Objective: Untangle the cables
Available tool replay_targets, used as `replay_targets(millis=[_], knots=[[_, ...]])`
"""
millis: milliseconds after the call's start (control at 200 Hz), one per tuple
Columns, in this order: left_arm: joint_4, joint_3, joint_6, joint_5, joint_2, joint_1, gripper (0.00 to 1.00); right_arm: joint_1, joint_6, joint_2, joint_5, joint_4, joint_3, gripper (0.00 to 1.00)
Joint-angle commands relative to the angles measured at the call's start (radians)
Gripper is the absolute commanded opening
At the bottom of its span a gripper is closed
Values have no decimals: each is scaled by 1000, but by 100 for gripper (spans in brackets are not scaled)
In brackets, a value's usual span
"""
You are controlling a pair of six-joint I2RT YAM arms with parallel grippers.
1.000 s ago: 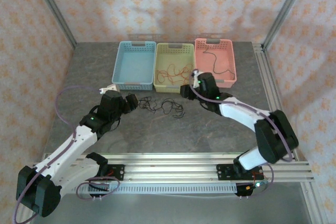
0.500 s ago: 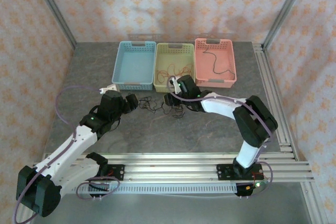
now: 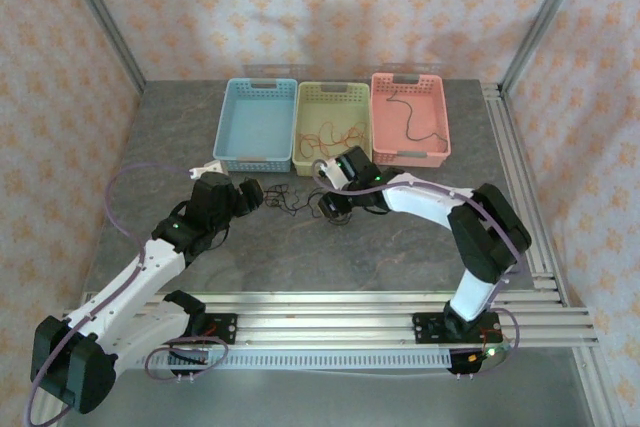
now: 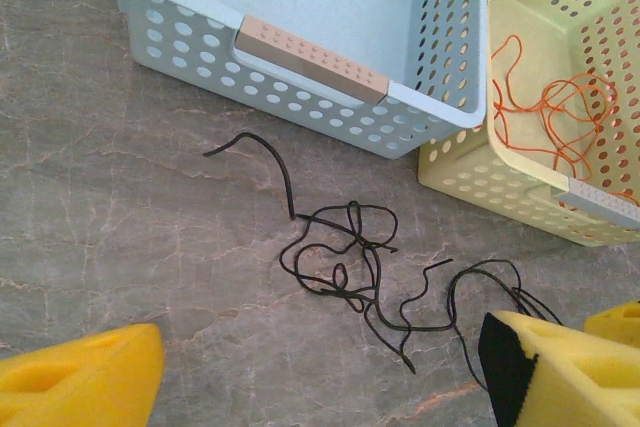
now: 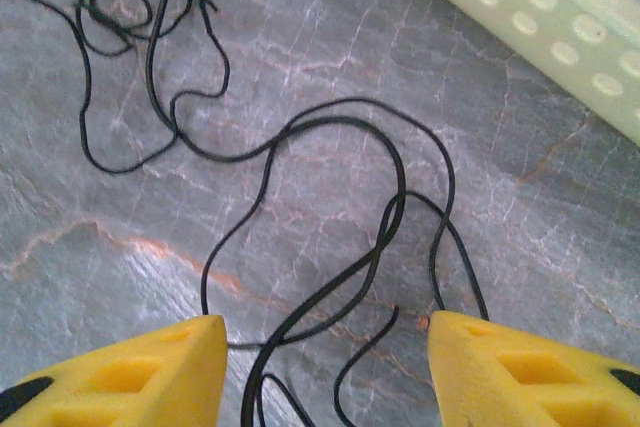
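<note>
Found black cables tangled on open counter, just short of the blue basket and green basket walls. Saw left hand spread wide, empty, near the tangle's left end. Saw right hand part open, straddling loose strands, gripping none.

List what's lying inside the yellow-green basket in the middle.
A loose tangle of orange-red cable lies on the floor of the yellow-green basket. Nothing else shows there, though the right arm covers its near edge in the top view.
</note>
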Motion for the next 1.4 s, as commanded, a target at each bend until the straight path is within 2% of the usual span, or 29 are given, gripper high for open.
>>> replay_targets(millis=[0, 65, 185, 315, 520, 641, 706, 806, 936, 1111, 1396], knots=[[26, -10, 7, -12, -3, 2, 83, 7, -54, -26, 37, -55, 2, 52], [26, -10, 7, -13, -3, 2, 83, 9, -52, -21, 39, -55, 5, 44], [26, -10, 7, -13, -4, 2, 83, 10, -44, -34, 75, -27, -5, 19], [28, -12, 5, -12, -6, 2, 83, 12, -19, -116, 53, 59, -59, 0], [25, -7, 8, -7, 2, 3, 83, 12, 74, -255, 7, 201, -172, 0], [-40, 31, 1, 76, 42, 1, 83, 12, 94, -360, 42, 270, -272, 0], [-74, 65, -5, 117, 80, -1, 83, 12, 110, -418, 69, 368, -345, 0], [-72, 92, -29, 192, 127, -16, 83, 12, 134, -454, 45, 504, -402, 0], [-2, 81, -111, 240, 155, -89, 83, 12, 162, -444, 15, 563, -420, 0], [54, 71, -225, 223, 209, -201, 82, 12, 190, -470, 33, 636, -463, 0], [233, 6, -431, 275, 260, -224, 83, 12, 201, -523, 56, 684, -507, 0]])
